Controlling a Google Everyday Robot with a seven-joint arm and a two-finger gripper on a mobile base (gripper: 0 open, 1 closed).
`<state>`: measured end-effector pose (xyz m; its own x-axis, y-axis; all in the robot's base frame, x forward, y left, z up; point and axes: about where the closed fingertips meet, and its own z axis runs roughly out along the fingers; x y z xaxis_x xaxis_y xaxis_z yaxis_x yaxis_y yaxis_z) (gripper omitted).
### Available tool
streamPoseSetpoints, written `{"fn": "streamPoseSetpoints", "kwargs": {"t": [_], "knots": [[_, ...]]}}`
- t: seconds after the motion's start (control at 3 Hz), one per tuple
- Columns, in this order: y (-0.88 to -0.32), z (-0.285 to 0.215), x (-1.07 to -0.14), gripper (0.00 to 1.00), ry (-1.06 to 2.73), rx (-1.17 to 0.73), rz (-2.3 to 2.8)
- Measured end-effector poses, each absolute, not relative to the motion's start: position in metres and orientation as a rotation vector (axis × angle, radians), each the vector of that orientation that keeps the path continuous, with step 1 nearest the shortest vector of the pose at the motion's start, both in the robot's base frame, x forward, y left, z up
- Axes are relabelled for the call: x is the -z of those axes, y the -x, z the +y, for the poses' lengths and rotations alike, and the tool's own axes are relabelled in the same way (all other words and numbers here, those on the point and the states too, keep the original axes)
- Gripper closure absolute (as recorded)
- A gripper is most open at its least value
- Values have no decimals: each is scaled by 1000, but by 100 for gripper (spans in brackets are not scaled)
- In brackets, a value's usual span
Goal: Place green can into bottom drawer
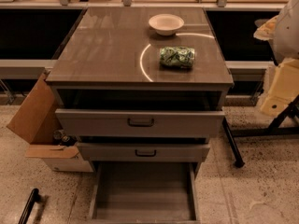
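Cabinet top (107, 50), green can (177, 58); hand (281, 87) far right

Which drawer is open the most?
The bottom drawer, pulled far out, floor showing. The top drawer and middle drawer barely stick out. Hand in view far right.

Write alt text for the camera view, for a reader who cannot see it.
A dented green and white drink can lies on its side on a grey cabinet's top, near a white bowl; below, the lowest grey drawer stands pulled open. The robot's gripper is partly in view at the far right.
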<state>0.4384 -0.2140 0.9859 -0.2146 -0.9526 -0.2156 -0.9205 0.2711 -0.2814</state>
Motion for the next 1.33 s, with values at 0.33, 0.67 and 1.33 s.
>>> {"fn": "streamPoseSetpoints", "kwargs": {"t": [0.33, 0.67, 1.33], "knots": [[-438, -214, -986, 0, 1706, 131, 2205], [-461, -205, -977, 0, 1726, 89, 2158], [-539, -179, -942, 0, 1734, -71, 2049]]}}
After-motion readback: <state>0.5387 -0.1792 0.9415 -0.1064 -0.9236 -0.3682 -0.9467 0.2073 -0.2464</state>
